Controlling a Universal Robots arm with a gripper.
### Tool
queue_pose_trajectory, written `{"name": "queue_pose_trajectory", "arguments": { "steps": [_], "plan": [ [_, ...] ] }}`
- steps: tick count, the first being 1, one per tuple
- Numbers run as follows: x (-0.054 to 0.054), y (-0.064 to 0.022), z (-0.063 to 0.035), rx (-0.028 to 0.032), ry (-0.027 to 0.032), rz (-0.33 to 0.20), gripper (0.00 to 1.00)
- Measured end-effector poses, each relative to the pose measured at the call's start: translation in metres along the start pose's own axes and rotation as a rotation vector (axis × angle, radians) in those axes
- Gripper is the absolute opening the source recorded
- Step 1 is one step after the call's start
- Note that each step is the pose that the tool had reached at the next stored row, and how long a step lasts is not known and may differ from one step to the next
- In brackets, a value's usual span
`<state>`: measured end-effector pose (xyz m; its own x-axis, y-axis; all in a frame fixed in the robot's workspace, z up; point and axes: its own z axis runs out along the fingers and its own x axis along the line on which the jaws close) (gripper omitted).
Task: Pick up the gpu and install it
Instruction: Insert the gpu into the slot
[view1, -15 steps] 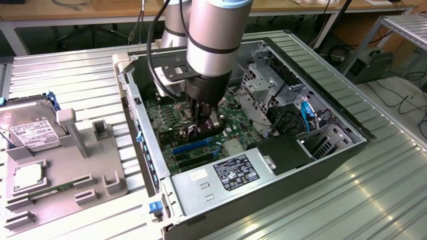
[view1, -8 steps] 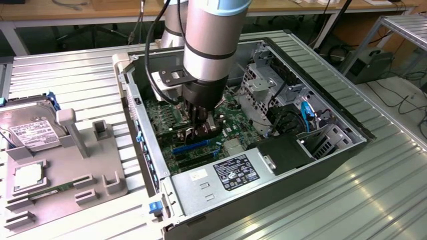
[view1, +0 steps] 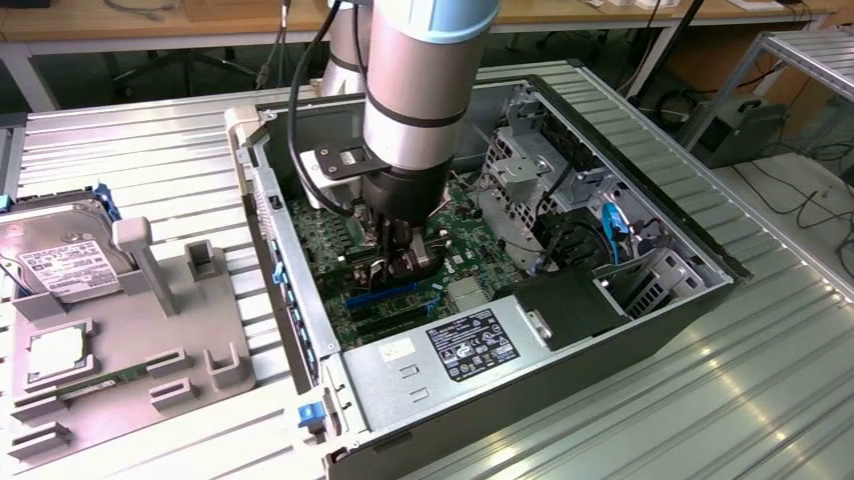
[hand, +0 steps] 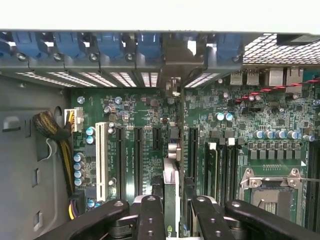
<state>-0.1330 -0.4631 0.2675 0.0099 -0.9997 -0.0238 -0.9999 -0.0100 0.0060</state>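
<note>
The silver-and-black robot arm reaches down into the open black computer case (view1: 694, 300), and its black gripper (view1: 404, 262) sits low over the green motherboard (view1: 461, 240), its tips hard to separate from the dark parts around them in the exterior view. From the wrist view the gripper (hand: 172, 210) has its fingers (hand: 150, 215) closed on the gpu (hand: 172, 185) — a thin dark circuit card seen edge-on, standing upright on the motherboard (hand: 145, 107) between the long black expansion slots (hand: 121, 160). Its lower edge appears to meet the board, but whether it is fully seated in a slot cannot be made out; the near end of the card is covered by the fingers. The card's narrow silver bracket (hand: 176, 60) stands against the case's rear wall, in line with the row of blue slot clips (hand: 107, 45). Beside the slots, further from the gpu, lies the empty metal processor socket (hand: 272, 187), partly cut off.

Outside the case, on the grey parts holder (view1: 134, 340), a boxy silver hard drive with a white label (view1: 60, 250) rests — its far side cut off by the frame.
</note>
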Motion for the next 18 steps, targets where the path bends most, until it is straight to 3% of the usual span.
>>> {"name": "queue_pose_trajectory", "arguments": {
  "steps": [11,12,13,14,16,18],
  "plan": [
    [-0.0021,0.0008,0.0023,-0.0031,-0.0019,0.001,0.26],
    [-0.0035,0.0009,0.0054,-0.0420,-0.0021,0.002,0.26],
    [-0.0035,-0.0030,0.0053,-0.0526,-0.0020,0.002,0.26],
    [-0.0034,-0.0091,0.0054,-0.0526,-0.0022,0.002,0.26],
    [-0.0034,-0.0053,0.0056,-0.0557,-0.0022,0.002,0.26],
    [-0.0013,-0.0028,0.0056,-0.0788,-0.0023,0.003,0.26]
  ]
}}
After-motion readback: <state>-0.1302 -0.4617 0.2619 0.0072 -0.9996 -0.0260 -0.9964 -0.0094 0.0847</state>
